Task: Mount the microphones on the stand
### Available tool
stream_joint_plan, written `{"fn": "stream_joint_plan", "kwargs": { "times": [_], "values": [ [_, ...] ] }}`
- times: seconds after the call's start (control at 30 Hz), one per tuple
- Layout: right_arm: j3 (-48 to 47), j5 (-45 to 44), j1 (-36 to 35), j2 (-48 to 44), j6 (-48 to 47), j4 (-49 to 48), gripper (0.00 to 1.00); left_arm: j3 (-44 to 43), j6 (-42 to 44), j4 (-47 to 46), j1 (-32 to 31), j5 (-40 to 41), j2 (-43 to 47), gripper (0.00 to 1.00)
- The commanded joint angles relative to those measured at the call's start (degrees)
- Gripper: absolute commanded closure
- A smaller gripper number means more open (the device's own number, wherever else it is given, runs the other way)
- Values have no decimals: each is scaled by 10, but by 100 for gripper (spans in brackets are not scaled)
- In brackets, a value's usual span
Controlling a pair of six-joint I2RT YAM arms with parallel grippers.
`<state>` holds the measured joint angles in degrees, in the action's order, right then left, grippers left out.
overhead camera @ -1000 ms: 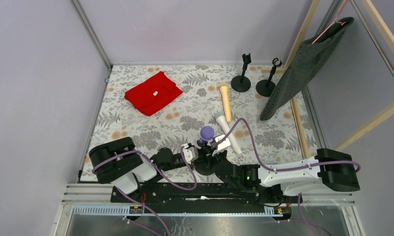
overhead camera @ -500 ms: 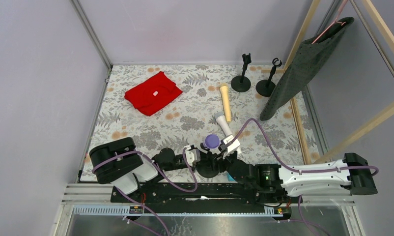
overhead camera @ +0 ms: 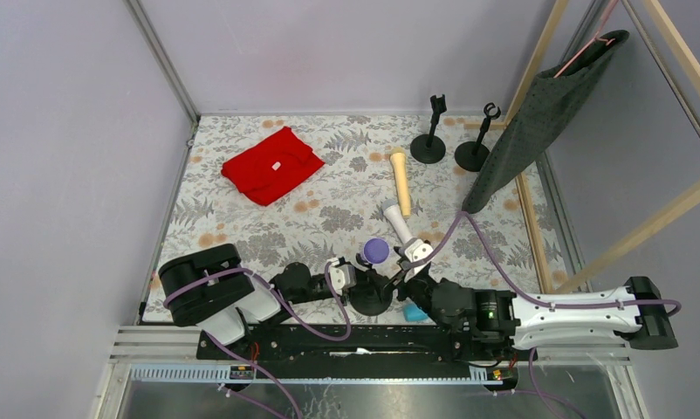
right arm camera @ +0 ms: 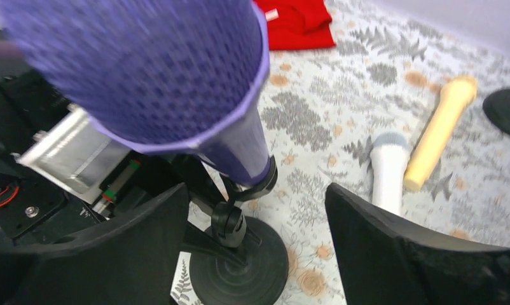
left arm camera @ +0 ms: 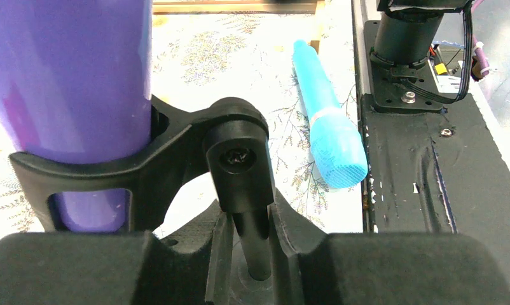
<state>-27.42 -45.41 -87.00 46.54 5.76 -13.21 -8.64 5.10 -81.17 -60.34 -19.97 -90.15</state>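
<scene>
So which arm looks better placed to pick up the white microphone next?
Probably the right arm: the right gripper is open and empty, close to the white microphone. The left gripper is shut on the stand holding the purple microphone.

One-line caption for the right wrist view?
Open right gripper flanks purple microphone clipped in stand; white microphone and cream microphone lie beyond.

One microphone (overhead camera: 376, 250) stands in the near stand (overhead camera: 368, 301); a second microphone (left arm camera: 329, 140) lies right of its base.
</scene>
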Motion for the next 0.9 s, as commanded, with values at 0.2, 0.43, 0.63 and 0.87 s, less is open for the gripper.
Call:
{"fn": "stream_joint_plan", "kwargs": {
  "times": [0.2,0.43,0.63,0.87],
  "values": [
    [-5,36,-3,-13,-187,-153,12,-3,31,-2,5,7,-3,100],
    [32,-4,-3,56,-234,-358,14,-5,29,-3,5,0,-7,100],
    [53,-38,-3,93,-262,-500,21,-4,29,-3,5,1,-4,100],
    [54,-31,-3,98,-259,-518,39,-4,29,-2,5,0,-4,100]
  ]
}}
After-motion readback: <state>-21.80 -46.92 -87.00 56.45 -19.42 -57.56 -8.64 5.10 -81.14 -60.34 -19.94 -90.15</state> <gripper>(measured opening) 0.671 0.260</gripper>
